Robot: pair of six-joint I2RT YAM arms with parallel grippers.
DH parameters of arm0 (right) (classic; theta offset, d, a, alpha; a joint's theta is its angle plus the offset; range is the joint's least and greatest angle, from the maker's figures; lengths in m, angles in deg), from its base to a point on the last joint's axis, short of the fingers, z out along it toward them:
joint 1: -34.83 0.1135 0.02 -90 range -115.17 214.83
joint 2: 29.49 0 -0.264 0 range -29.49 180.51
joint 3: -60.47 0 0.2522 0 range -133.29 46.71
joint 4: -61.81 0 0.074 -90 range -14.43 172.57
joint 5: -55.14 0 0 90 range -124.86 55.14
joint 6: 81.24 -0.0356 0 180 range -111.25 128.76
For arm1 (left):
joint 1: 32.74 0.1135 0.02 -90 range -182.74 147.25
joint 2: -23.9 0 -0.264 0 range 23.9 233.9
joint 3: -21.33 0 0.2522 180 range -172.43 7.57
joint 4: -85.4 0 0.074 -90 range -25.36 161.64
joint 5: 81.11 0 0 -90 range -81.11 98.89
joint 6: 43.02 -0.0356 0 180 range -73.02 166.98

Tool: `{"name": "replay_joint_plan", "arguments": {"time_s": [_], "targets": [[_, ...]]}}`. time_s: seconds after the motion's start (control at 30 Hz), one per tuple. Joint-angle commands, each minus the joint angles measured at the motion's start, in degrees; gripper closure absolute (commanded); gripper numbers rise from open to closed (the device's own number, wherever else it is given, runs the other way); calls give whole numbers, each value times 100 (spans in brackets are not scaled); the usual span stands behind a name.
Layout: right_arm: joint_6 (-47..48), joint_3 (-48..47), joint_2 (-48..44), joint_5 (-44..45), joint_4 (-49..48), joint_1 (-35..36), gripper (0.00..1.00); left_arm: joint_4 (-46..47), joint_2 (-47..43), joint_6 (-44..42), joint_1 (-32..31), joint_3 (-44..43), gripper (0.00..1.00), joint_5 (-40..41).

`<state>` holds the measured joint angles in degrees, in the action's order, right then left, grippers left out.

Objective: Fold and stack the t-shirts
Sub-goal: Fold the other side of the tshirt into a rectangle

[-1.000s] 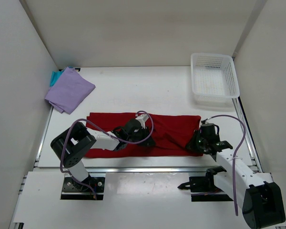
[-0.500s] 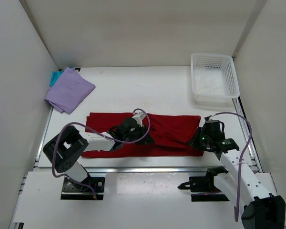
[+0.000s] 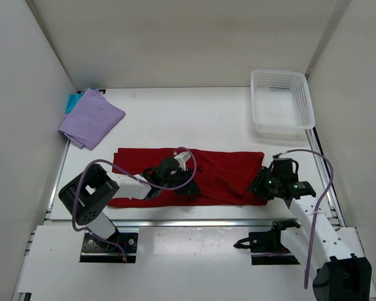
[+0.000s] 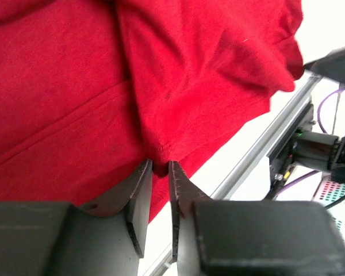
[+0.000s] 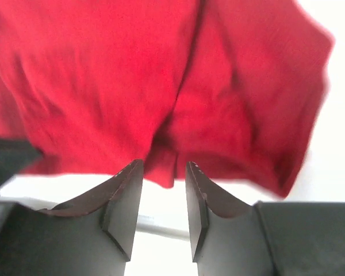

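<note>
the red t-shirt (image 3: 225, 172) is soft matt knit cloth, creased, with a stitched seam. the lavender t-shirt (image 3: 92, 117) at the tabletop's far left corner is matt cloth too. the tabletop (image 3: 188, 119) looks smooth, matt white. the basket (image 3: 282, 100) is white lattice plastic.

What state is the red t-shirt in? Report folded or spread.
Partly folded: the red t-shirt lies as a long narrow band across the table, with creases and overlapping layers in the wrist views. It is not yet a compact square.
</note>
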<state>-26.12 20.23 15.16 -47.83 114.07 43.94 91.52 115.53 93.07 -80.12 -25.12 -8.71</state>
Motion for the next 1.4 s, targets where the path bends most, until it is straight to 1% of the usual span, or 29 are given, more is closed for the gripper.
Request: {"name": "replay_joint_plan", "arguments": {"time_s": [0.0, 0.03, 0.07, 0.1, 0.13, 0.23, 0.27, 0.33, 0.43, 0.5, 0.6, 0.7, 0.8, 0.83, 0.87, 1.07, 1.17, 1.23, 1.27, 1.3, 1.33, 1.37], "targets": [[305, -331, 253, 40, -1078, -365, 66, 7, -49, -64, 9, 26, 70, -77], [454, -349, 525, 110, -1316, -383, 66, -1, -41, -91, 18, 26, 69, -59], [507, -297, 806, 198, -1867, -357, 67, -10, -40, -74, 35, 34, 68, -85], [482, -288, 974, 51, -2464, -513, 68, 33, -14, -65, 27, 17, 67, -94], [542, -314, 1255, 84, -3001, -611, 68, -10, -5, -73, 96, -9, 65, -94], [499, -358, 2002, 224, -3787, -830, 69, 86, -40, -47, 53, 52, 62, -138], [499, -427, 2326, 521, -3971, -840, 70, 78, -101, -38, 70, 148, 62, -138], [552, -595, 2644, 603, -4165, -997, 70, 331, -250, -3, 123, 280, 59, -155], [569, -481, 2725, 743, -4473, -1174, 68, 464, -427, 41, 264, 500, 57, -112], [604, -428, 2821, 682, -4536, -1262, 66, 455, -497, -20, 334, 544, 58, -103], [622, -524, 3146, 541, -4580, -1332, 67, 438, -454, -56, 395, 509, 58, -182], [561, -569, 3278, 427, -4781, -1341, 73, 411, -462, -47, 492, 544, 59, -173], [473, -727, 3454, 260, -4826, -1420, 86, 447, -401, -65, 527, 632, 59, -173], [499, -762, 3550, 225, -4852, -1420, 96, 438, -375, -56, 588, 649, 59, -190], [516, -814, 3586, 234, -4843, -1411, 100, 473, -348, -47, 659, 667, 60, -225], [648, -1384, 3981, 393, -4905, -1526, 100, 438, -348, -108, 826, 851, 61, -200], [771, -1808, 4551, 471, -4931, -1429, 100, 368, -392, -153, 888, 913, 62, -191], [859, -2062, 4806, 296, -4975, -1446, 100, 306, -427, -222, 941, 965, 62, -217], [816, -2098, 4930, 252, -4992, -1455, 96, 306, -462, -188, 975, 1018, 61, -200], [824, -2116, 4975, 234, -5132, -1438, 88, 306, -532, -188, 1011, 1045, 62, -199], [842, -2107, 5071, 199, -5194, -1438, 84, 289, -550, -205, 1046, 1097, 62, -182], [798, -2124, 5054, 94, -5256, -1472, 78, 262, -576, -223, 1046, 1150, 62, -191]]}}
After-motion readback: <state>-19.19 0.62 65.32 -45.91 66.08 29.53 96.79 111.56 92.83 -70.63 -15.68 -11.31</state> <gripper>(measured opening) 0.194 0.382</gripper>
